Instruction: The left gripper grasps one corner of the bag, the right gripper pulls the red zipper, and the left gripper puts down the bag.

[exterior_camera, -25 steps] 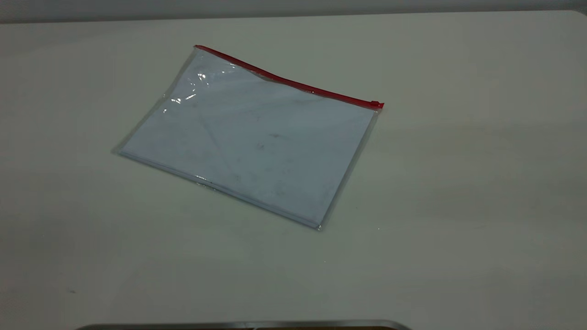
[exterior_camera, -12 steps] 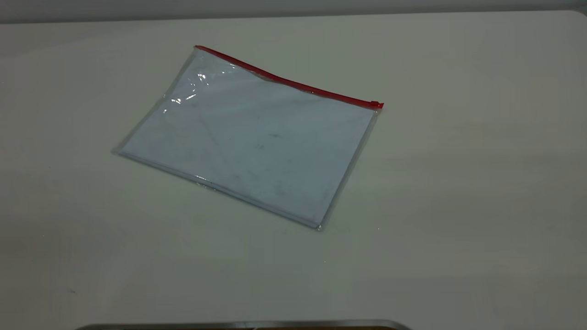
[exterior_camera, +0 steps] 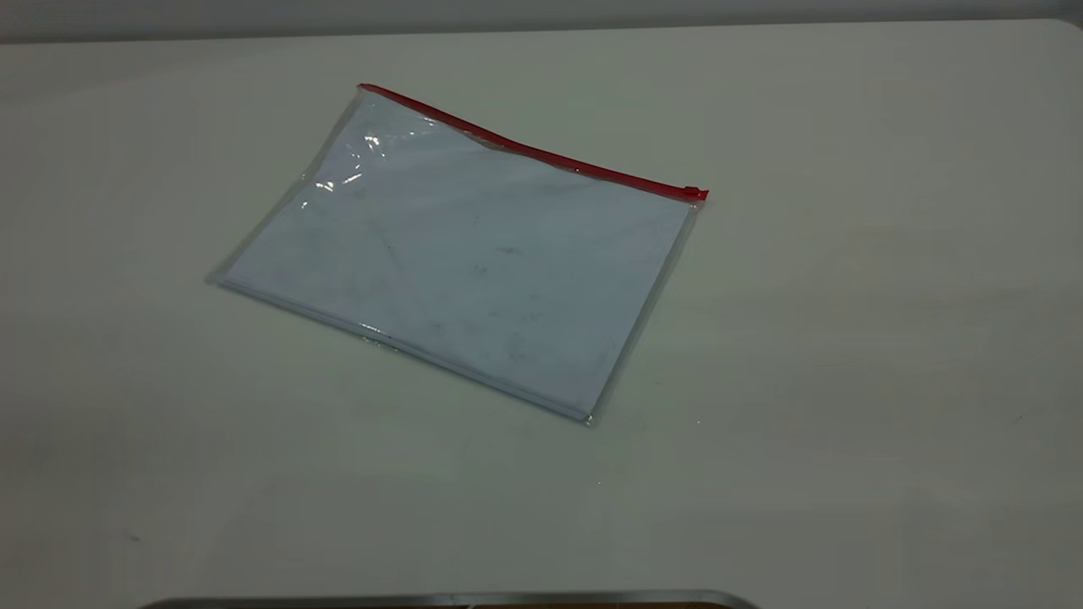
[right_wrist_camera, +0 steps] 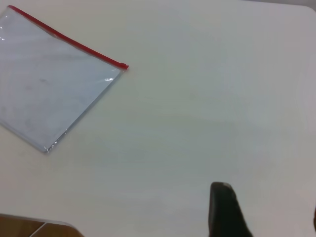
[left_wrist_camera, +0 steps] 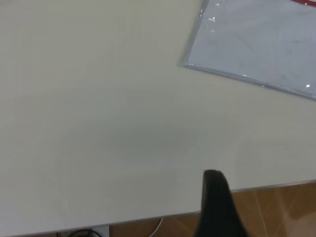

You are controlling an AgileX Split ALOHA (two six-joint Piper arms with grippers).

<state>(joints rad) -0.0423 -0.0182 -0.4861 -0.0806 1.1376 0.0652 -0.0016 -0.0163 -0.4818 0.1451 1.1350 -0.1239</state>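
Bag (exterior_camera: 457, 271) flat mid-table (exterior_camera: 846, 338), red zipper (exterior_camera: 525, 150) far edge.

Looking like a lab or test bench setup, not a home. Plain off-white table (exterior_camera: 846, 338) filling nearly the whole exterior view, a pale wall strip (exterior_camera: 541, 13) running behind its far edge. Wood-tone floor (left_wrist_camera: 276, 207) showing past the table's near edge in the left wrist view, with a cable (left_wrist_camera: 81, 232) lying under that edge. A metal-rimmed cutout (exterior_camera: 448, 599) sitting at the near edge. Only a clear bag (exterior_camera: 457, 262) lying on the table, toward the far left.
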